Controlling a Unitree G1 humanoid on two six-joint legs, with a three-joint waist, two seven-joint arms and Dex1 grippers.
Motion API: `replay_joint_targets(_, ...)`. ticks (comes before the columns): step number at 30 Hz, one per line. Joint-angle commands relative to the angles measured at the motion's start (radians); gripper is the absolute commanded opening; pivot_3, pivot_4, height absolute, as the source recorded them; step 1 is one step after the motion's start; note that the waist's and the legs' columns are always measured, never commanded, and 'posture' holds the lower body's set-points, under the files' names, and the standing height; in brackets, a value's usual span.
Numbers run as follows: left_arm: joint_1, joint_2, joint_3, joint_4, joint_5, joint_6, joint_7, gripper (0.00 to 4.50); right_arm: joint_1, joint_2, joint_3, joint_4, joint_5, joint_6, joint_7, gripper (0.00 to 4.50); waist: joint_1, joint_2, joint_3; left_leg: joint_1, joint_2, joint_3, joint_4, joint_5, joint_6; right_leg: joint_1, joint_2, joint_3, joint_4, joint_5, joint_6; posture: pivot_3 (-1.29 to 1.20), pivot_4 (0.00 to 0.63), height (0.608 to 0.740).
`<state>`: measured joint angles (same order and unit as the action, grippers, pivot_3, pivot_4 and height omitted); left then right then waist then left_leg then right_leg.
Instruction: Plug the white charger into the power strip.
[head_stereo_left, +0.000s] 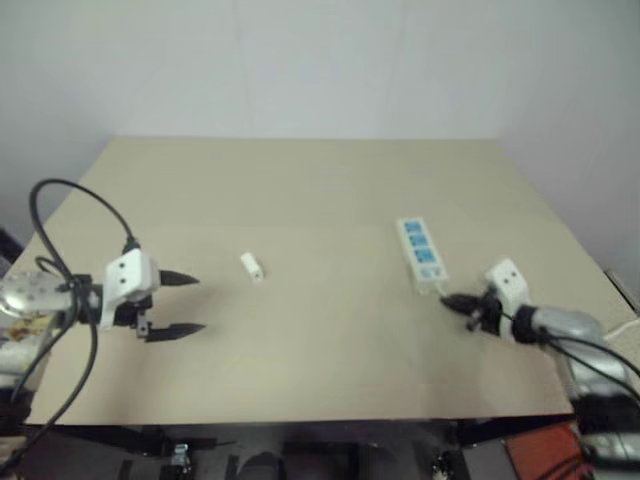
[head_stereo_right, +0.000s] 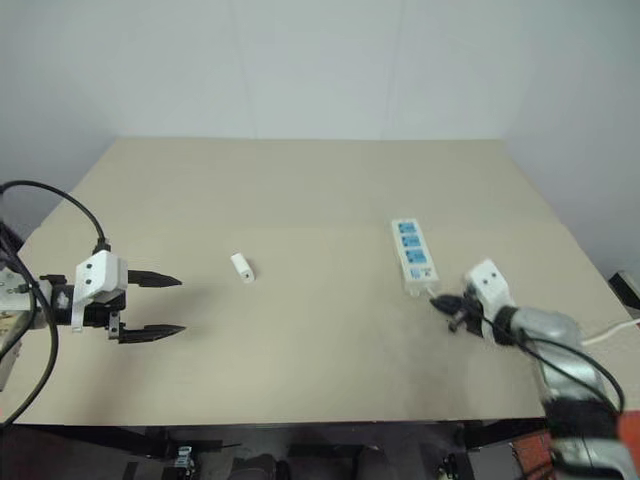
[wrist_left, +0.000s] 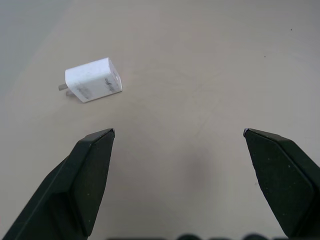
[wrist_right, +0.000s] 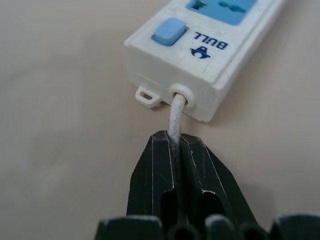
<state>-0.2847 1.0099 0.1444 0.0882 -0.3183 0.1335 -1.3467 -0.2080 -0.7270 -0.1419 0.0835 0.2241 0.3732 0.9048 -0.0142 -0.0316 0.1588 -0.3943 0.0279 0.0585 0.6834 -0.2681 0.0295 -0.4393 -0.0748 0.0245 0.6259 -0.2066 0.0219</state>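
Near the middle of the left eye view, slightly left of centre, the white charger lies on its side on the beige table, with bare tabletop all around it; the left wrist view shows its metal prongs sticking out level with the table. Well apart from it, in the right half of the frame, the power strip lies flat with its 3 blue sockets facing up and its blue switch at the lower end, where the thin white cord leaves the housing. The right claw sits at the lower right, just below that end of the strip, and its 2 black fingers are pressed together on the cord right beside the strip's housing. At the left edge of the frame the left claw points toward the charger with its fingers spread wide apart, holding nothing and short of the charger.
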Motion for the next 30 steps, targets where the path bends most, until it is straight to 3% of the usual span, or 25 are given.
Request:
replay_joint_targets(1,-0.043,0.001,-0.009,0.013,0.0,-0.022,-0.01,4.5,0.061,0.008,-0.048,-0.115,0.016,0.002,-0.062,0.02,-0.002,0.0,0.0,0.002,0.0,0.001,0.0,0.0,0.0,0.001,0.0,0.001,0.0,0.0,0.0,0.0,0.15,0.74)
replay_joint_targets(2,-0.053,-0.001,-0.017,0.024,0.003,-0.027,-0.013,4.5,0.068,0.02,-0.052,-0.122,0.02,0.013,-0.083,0.02,-0.003,0.0,0.0,0.003,0.0,0.001,0.001,0.0,-0.001,0.002,0.001,0.001,0.0,0.0,0.0,0.0,0.15,0.74)
replay_joint_targets(5,-0.095,-0.015,-0.043,0.057,0.015,-0.041,-0.021,4.5,0.064,0.074,-0.07,-0.148,0.032,0.021,-0.165,0.93,-0.005,0.0,0.0,0.01,0.001,0.003,0.001,0.001,-0.002,0.006,0.006,0.005,0.001,-0.003,0.004,0.0,0.15,0.74)
replay_joint_targets(15,-0.144,-0.025,-0.074,0.113,0.028,-0.078,-0.033,4.5,0.173,0.195,-0.141,-0.338,0.101,0.001,-0.289,4.47,0.0,0.0,0.0,0.005,0.005,0.004,0.001,0.001,-0.003,0.0,0.013,0.011,0.001,0.002,-0.003,0.0,0.15,0.74)
replay_joint_targets(30,-0.141,-0.03,-0.074,0.123,0.041,-0.092,-0.035,4.5,0.113,0.333,-0.082,-0.283,0.061,-0.05,-0.44,4.47,-0.002,-0.001,0.0,0.008,0.005,0.007,0.001,0.001,-0.003,0.001,0.014,0.014,0.002,0.002,-0.003,0.0,0.15,0.74)
